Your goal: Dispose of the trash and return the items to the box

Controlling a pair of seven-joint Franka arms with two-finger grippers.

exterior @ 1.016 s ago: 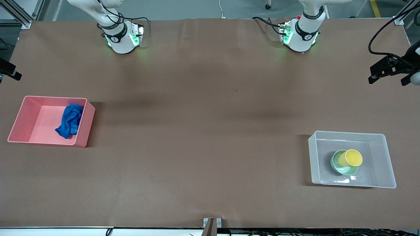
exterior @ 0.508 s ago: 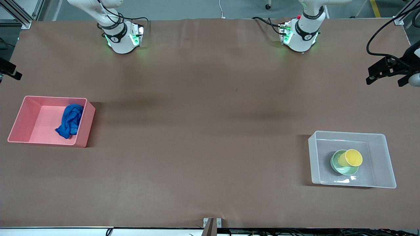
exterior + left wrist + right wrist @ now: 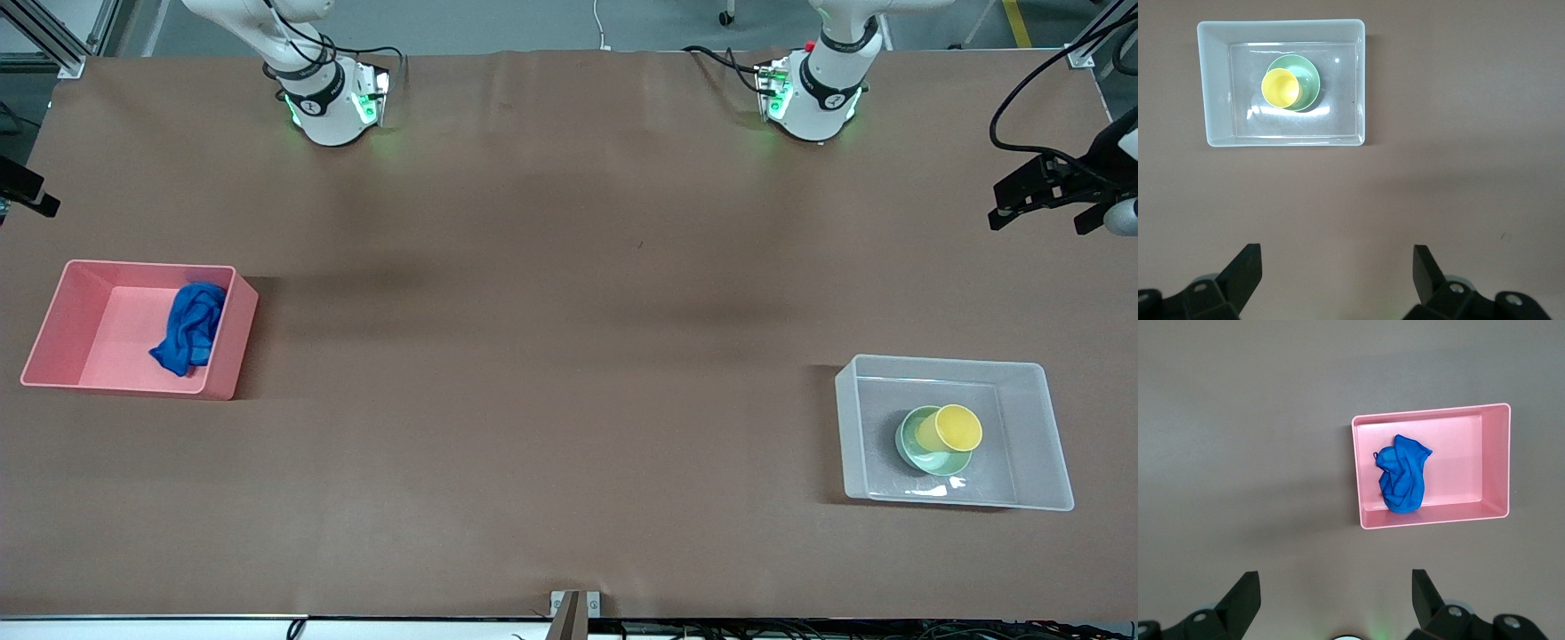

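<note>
Rag point(image 3: 189, 327) sits crumpled in the pink bin point(image 3: 53, 324), lying against the bin wall on the side toward the middle of the table, and the bin is at the right arm's end. In the right wrist view the rag point(image 3: 1403, 473) shows as one wrinkled blue heap on the bin floor point(image 3: 1458, 457).

Over at the left arm's end, the box point(image 3: 1031, 436) holds both items: the bowl point(image 3: 925, 459) rests on the box floor and the cup point(image 3: 953, 428) is in the bowl, tipped so its mouth faces the front camera. The left wrist view has the cup point(image 3: 1280, 87) touching the bowl point(image 3: 1308, 80), the pair sitting off centre in the box point(image 3: 1217, 87).

The left gripper point(image 3: 1337, 267) hangs high over bare table near the box, fingers spread wide with nothing between them; in the front view it shows at the edge point(image 3: 1036, 191). The right gripper point(image 3: 1335, 590) hangs over bare table near the bin, fingers point(image 3: 1245, 593) likewise wide apart and holding nothing.
</note>
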